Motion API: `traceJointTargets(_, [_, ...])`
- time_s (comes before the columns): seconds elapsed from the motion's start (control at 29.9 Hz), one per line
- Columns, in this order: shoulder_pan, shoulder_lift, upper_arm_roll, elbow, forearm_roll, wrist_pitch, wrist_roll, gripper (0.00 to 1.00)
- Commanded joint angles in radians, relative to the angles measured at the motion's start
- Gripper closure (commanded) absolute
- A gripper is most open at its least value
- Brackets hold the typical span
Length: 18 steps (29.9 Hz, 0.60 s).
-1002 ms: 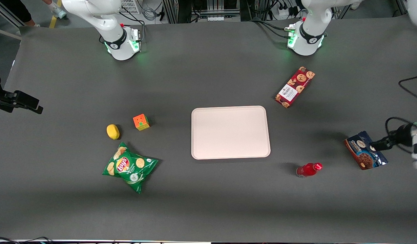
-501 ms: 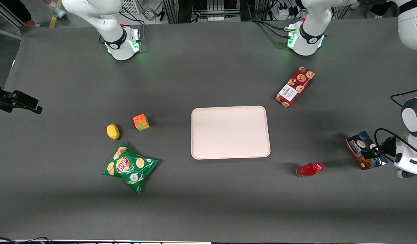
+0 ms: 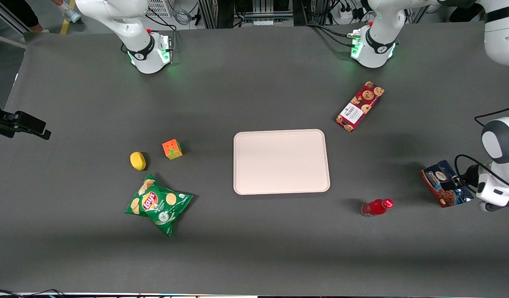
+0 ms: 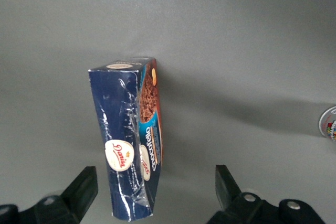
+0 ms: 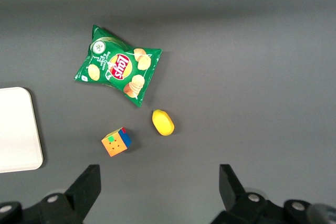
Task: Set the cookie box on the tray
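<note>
The cookie box, dark blue and brown with white round logos, rests on the grey table toward the working arm's end, well away from the tray. The pale cream tray lies mid-table with nothing on it, and its corner shows in the right wrist view. My left gripper is down at the box. In the left wrist view the gripper is open. Its black fingers stand either side of the near end of the cookie box, with gaps on both sides.
A red bottle lies between the cookie box and the tray; its base shows in the left wrist view. A red elongated cookie box lies nearer the arm bases. A Lay's bag, lemon and colour cube sit toward the parked arm's end.
The left arm's wrist has come in from the table's end and the gripper has closed in on the cookie box. The box itself has not moved.
</note>
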Motion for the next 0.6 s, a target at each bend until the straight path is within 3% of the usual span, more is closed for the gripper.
traceJointTargets(0.0, [-0.006, -0.033, 0.006, -0.052, 0.003, 0.045, 0.024, 0.00])
traceJointTargets(0.4, [-0.001, -0.023, 0.006, -0.054, -0.039, 0.077, 0.073, 0.01])
traceJointTargets(0.47, [-0.001, -0.023, 0.006, -0.054, -0.043, 0.077, 0.073, 0.09])
traceJointTargets(0.57, [-0.003, -0.021, 0.006, -0.054, -0.045, 0.072, 0.073, 0.31])
